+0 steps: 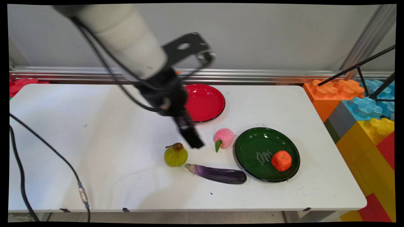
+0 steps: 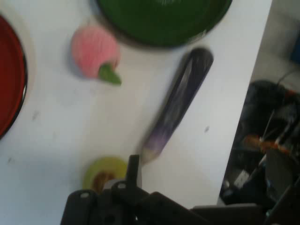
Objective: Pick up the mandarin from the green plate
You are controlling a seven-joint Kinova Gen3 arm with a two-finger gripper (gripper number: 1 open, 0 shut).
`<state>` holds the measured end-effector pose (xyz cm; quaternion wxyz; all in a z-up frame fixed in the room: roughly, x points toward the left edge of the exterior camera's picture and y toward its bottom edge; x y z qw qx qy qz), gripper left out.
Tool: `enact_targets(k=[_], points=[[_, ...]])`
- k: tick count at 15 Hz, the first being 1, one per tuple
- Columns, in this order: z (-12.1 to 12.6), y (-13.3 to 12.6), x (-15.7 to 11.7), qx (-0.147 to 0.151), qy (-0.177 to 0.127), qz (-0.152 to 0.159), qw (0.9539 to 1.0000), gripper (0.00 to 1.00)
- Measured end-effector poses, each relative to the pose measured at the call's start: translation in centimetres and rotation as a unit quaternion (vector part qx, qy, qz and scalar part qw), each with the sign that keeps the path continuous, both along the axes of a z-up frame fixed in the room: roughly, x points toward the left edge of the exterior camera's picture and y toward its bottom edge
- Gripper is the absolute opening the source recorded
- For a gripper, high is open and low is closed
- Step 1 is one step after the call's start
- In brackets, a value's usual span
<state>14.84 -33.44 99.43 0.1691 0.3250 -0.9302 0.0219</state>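
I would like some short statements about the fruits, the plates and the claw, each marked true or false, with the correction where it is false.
1. The orange lies on the green plate. True.
2. The red plate holds the peach. False: the peach lies on the table, beside the green plate; nothing shows on the visible part of the red plate.
3. The claw is nearest the pear. True.
4. The eggplant stands upright. False: it lies flat on the table.
5. The claw holds the pear. False: it holds nothing.

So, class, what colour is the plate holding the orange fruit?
Dark green plate, clearest in the main view.
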Motion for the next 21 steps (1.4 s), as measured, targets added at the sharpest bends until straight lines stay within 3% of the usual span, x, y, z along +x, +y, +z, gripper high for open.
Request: enact_targets(k=[3,9,15,21], points=[[-1.2,-0.8,-4.5,-0.010,0.012,0.007,0.9998,1.00],[-4.9,-3.3,-10.8,-0.038,0.038,0.012,0.9985,1.00],[-9.6,-5.1,-14.8,-0.046,0.060,0.000,0.9971,1.00],[-14.4,-6.9,-17.2,-0.048,0.068,-0.002,0.9966,1.00]])
